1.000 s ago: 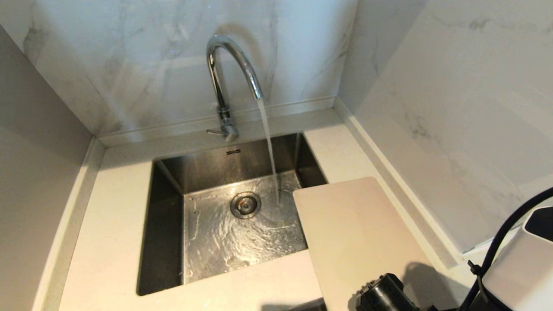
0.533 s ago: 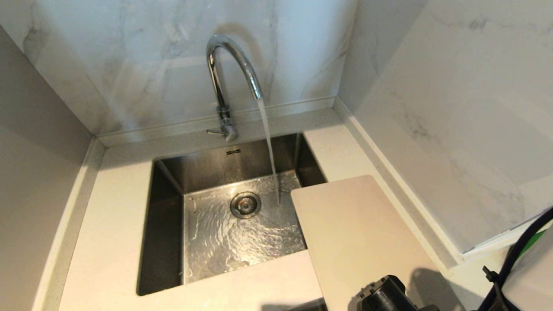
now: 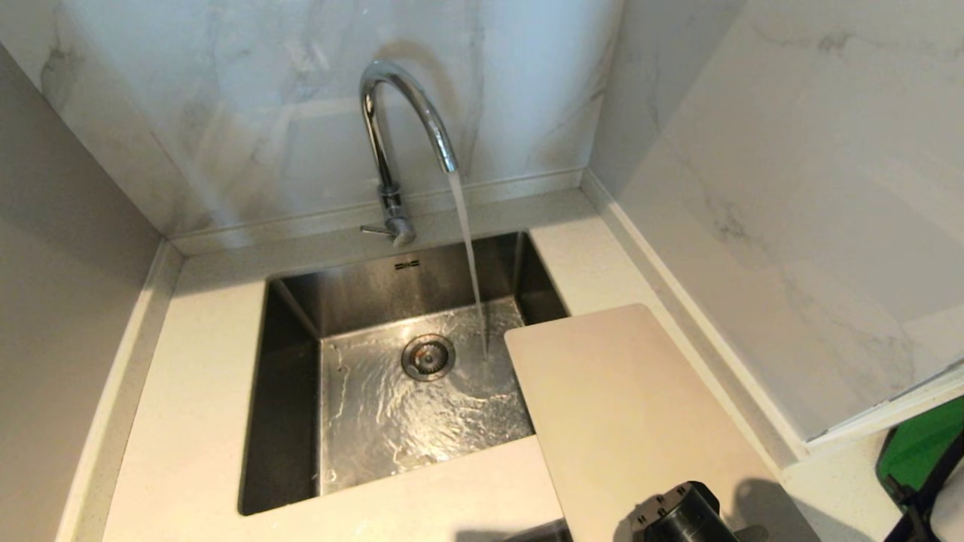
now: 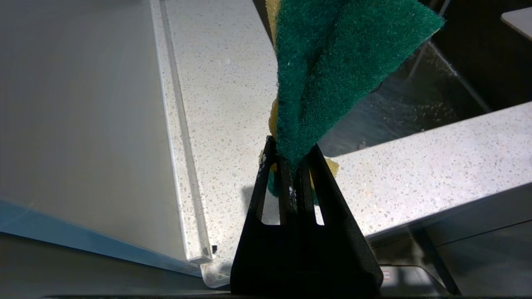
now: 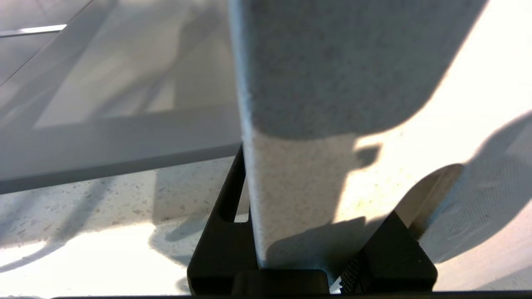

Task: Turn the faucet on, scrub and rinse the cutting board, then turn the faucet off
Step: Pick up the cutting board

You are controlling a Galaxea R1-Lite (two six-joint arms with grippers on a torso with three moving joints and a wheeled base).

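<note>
Faucet [image 3: 399, 135] running — step 1 done. Right gripper [image 5: 309, 249] clamps the cutting board [image 3: 625, 406] at the sink's [image 3: 286, 301] right edge; left gripper [image 4: 291, 166] pinches the sponge [image 4: 332, 62]. Scrub, rinse, shut-off remain.

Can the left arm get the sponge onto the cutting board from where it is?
Probably not yet: the left gripper holds the sponge by the sink's near rim, out of the head view.
</note>
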